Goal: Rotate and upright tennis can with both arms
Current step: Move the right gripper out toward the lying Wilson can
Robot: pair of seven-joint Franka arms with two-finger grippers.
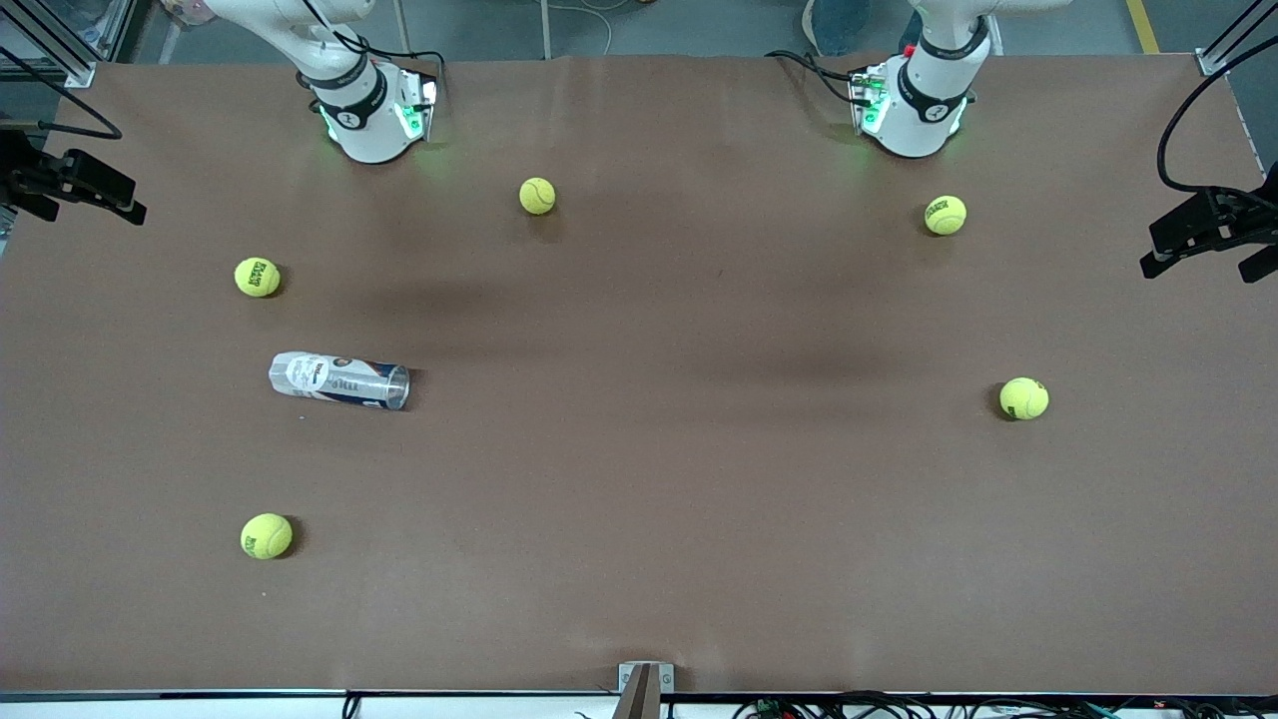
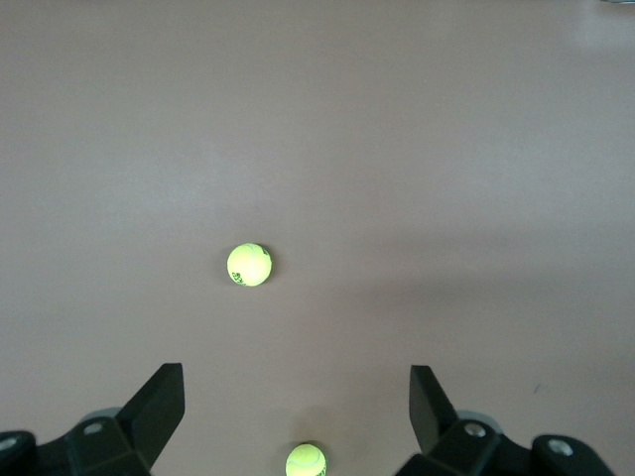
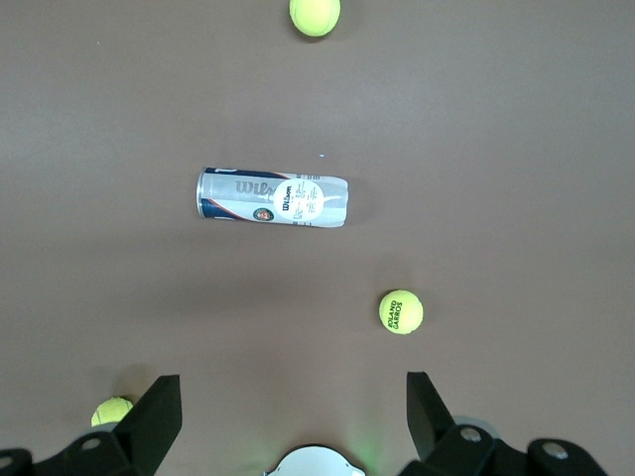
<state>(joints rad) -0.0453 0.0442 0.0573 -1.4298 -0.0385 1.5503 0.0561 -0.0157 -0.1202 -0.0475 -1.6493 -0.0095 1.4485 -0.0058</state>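
Lying on its side toward the right arm's end of the table, the tennis can [image 1: 338, 380] has nothing holding it, so the task seems not yet begun. It rests between two tennis balls: one ball [image 1: 257, 277] farther from the front camera, another ball [image 1: 266, 535] nearer. I judge it lies flat because it must first be turned and then stood up.

The right gripper [image 3: 295, 412] hangs high over the table with its fingers wide apart and empty; its wrist view shows the can's label and its rim, which the front view gives only small. The left gripper [image 2: 298, 402] is also spread wide and holds nothing, over a bare part of the table [image 2: 446, 149] with two balls under it; the can is absent there
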